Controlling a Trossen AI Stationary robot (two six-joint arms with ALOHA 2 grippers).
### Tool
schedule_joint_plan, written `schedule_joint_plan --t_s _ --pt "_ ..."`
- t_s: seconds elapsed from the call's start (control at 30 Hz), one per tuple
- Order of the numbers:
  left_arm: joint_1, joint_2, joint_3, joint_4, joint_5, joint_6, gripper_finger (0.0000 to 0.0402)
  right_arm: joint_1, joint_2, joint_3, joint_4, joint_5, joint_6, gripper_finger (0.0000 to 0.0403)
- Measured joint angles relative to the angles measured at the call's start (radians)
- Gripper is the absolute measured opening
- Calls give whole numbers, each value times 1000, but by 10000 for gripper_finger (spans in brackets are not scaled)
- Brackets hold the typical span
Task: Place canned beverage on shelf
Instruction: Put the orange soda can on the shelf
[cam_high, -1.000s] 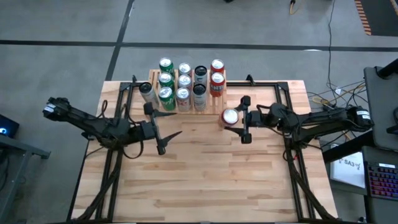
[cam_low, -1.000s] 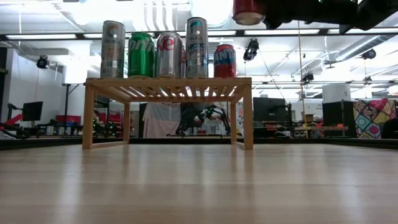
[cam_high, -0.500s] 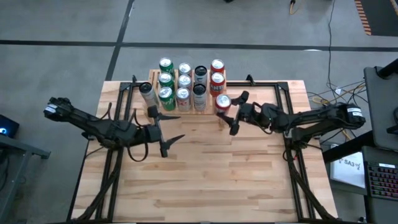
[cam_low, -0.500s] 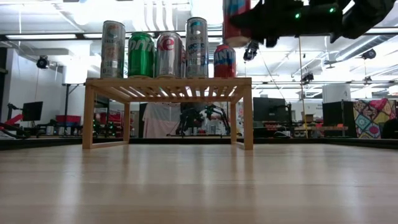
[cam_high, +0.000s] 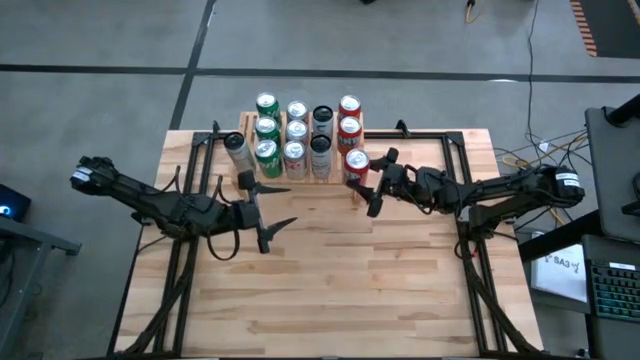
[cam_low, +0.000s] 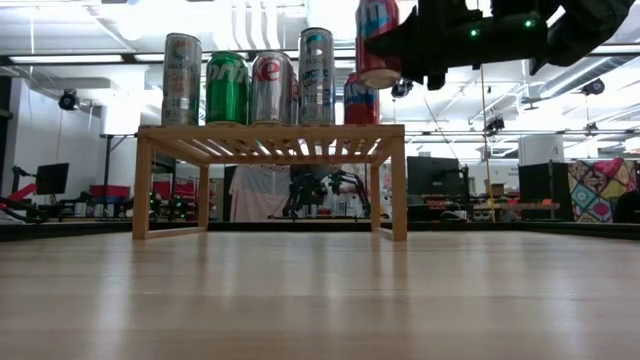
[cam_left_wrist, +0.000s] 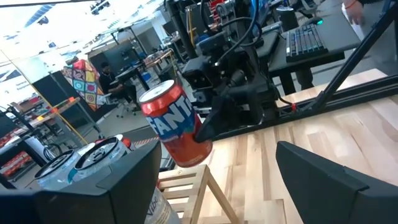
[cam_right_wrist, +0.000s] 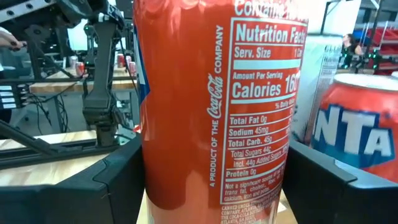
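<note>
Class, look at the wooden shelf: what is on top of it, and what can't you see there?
Upright cans fill the shelf top, and the right gripper holds an orange can above its right end. In the low view, the front row hides the cans behind.

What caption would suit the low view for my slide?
Right gripper holds an orange can just above the shelf, beside five cans standing in a row.

Both arms are dark, slim and jointed, with black cables looped along them. The right hand has green indicator lights behind it; the left hand ends in flat black fingers.
</note>
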Motion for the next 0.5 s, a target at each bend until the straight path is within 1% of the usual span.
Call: schedule_joint_plan --t_s 0.17,0.5 --pt "0 0 0 -1 0 0 301 -2 33 0 3 7 32 290" --pt "0 0 0 -1 0 0 301 -5 100 -1 66 79 28 290"
